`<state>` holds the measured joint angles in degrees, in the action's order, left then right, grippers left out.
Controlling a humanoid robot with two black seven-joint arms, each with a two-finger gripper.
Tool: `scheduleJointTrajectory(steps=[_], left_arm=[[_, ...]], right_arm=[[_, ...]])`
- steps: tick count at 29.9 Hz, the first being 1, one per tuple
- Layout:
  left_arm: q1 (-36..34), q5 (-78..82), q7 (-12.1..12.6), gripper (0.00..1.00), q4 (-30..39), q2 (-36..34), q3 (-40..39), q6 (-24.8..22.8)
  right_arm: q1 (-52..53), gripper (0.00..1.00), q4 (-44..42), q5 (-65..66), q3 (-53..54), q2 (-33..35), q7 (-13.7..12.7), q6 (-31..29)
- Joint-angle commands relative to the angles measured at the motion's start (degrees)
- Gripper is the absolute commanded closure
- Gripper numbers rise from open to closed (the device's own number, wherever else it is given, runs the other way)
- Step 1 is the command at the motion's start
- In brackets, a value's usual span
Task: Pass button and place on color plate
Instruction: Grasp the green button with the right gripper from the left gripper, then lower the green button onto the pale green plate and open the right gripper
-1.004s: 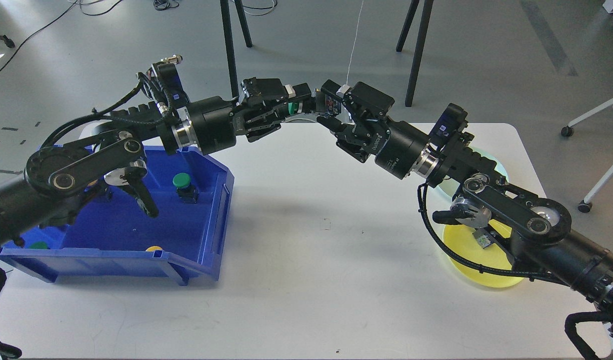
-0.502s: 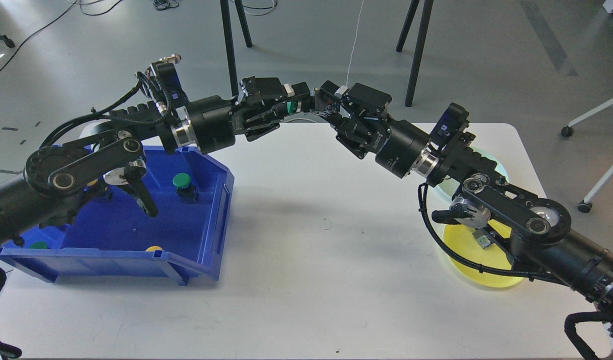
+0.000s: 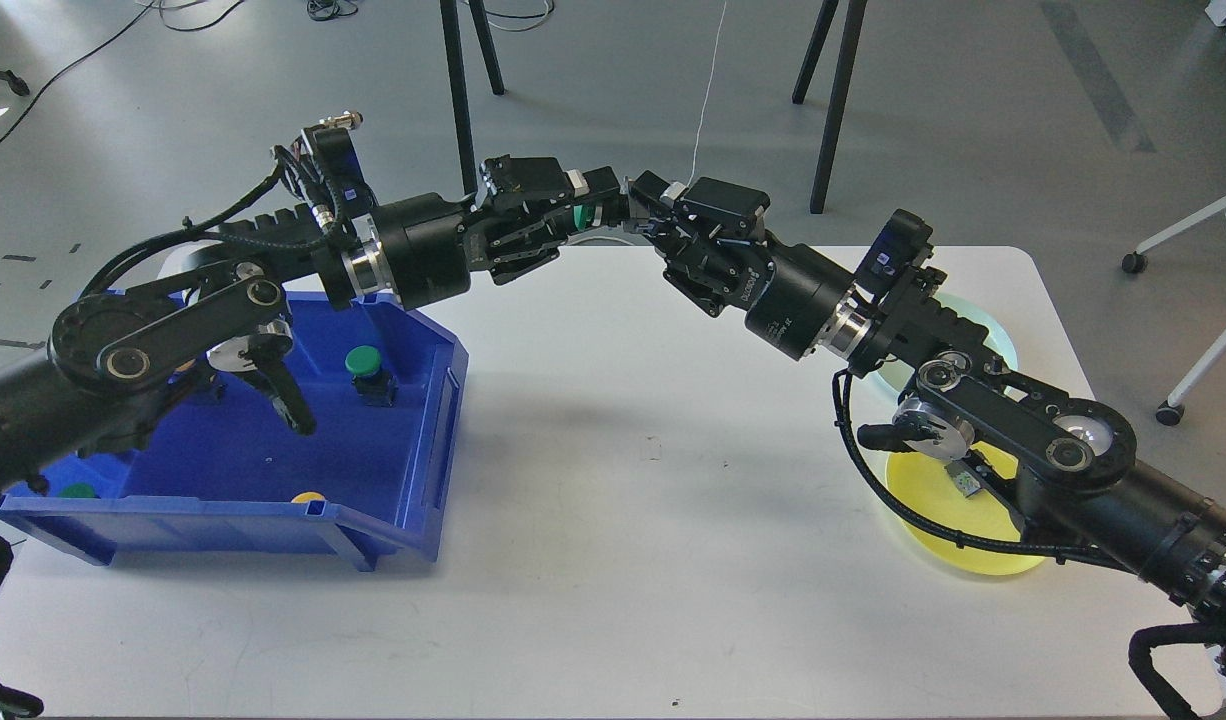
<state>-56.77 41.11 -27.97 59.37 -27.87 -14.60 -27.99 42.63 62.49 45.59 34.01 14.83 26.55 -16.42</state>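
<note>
Head view: handover underway at 12 o'clock above table [image 3: 613, 480]. My left pincer [image 3: 591, 212] is clamped on green button [image 3: 581, 216]; right pincer [image 3: 645, 208] adjoining, closure indiscernible. Pale green plate [image 3: 938, 500] at 3 o'clock awaits; placement remains.

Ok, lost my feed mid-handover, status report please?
Left pincer shut on green button. Right pincer closing in, grip state unclear. Yellow plate partly under right arm, button between pincers.

A bin [image 3: 413, 490] sits on the left of the table [image 3: 623, 560], with buttons [image 3: 363, 362] lying inside it. Two plates [image 3: 933, 500] lie on the right, under my right arm. My grippers [image 3: 613, 212] meet above the table's far edge.
</note>
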Motion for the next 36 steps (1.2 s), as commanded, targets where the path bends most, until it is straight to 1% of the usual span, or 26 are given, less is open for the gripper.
scheduleJointTrajectory(steps=[1, 2, 6, 9, 15, 19, 23, 27, 29, 32, 33, 34, 36], left_arm=[[0.08, -0.15, -0.03, 0.31, 0.05, 0.10, -0.17, -0.01], [0.08, -0.07, -0.03, 0.27, 0.13, 0.10, -0.17, -0.01], [0.08, -0.07, -0.03, 0.15, 0.14, 0.10, -0.25, -0.01], [0.08, -0.07, -0.03, 0.09, 0.14, 0.19, -0.25, -0.01], [0.08, -0.15, -0.03, 0.08, 0.05, 0.36, -0.34, -0.01], [0.08, -0.15, -0.03, 0.08, 0.05, 0.36, -0.34, -0.01], [0.08, -0.33, -0.03, 0.08, 0.05, 0.36, -0.34, -0.01], [0.08, -0.42, -0.03, 0.08, 0.05, 0.36, -0.34, -0.01], [0.16, -1.03, -0.03, 0.08, 0.05, 0.36, -0.34, -0.01], [0.16, -1.30, -0.03, 0.08, -0.04, 0.28, -0.34, -0.01], [0.16, -1.30, -0.03, 0.08, -0.30, 0.27, -0.34, -0.01], [0.08, -1.30, -0.03, 0.07, -0.83, 0.36, -0.34, -0.01], [-0.01, -1.30, -0.03, 0.07, -1.53, 0.45, -0.34, -0.01]], right_arm=[[-0.09, 0.82, 0.09, 0.02, 0.01, -0.24, 0.08, -0.02], [-0.09, 0.82, 0.09, 0.02, 0.01, -0.15, -0.01, -0.02], [-0.18, 0.82, 0.18, -0.06, 0.01, -0.24, 0.08, -0.02], [-0.18, 0.83, 0.26, -0.15, 0.09, 0.11, 0.08, -0.02], [-0.62, 0.83, 0.62, -0.41, 1.32, 1.95, 0.16, 0.33], [-0.88, 0.83, 0.27, -0.15, 2.99, 5.90, 0.16, 3.58], [-1.85, 0.83, -2.28, 0.02, 2.38, 11.44, 0.16, 10.43], [-4.66, 0.84, -7.46, 0.64, 0.10, 14.08, -0.01, 17.37], [-5.36, 0.84, -12.02, 2.13, -4.01, 14.88, -0.19, 22.55], [-5.98, 0.84, -19.84, 3.97, -12.71, 14.27, 0.25, 30.98], [-5.98, 0.84, -22.56, 4.07, -15.96, 13.83, 0.77, 34.93], [-5.98, 0.84, -24.94, 4.15, -19.12, 12.69, 1.45, 38.18], [-5.63, 0.84, -29.42, 4.15, -23.62, 8.49, 1.45, 43.29]])
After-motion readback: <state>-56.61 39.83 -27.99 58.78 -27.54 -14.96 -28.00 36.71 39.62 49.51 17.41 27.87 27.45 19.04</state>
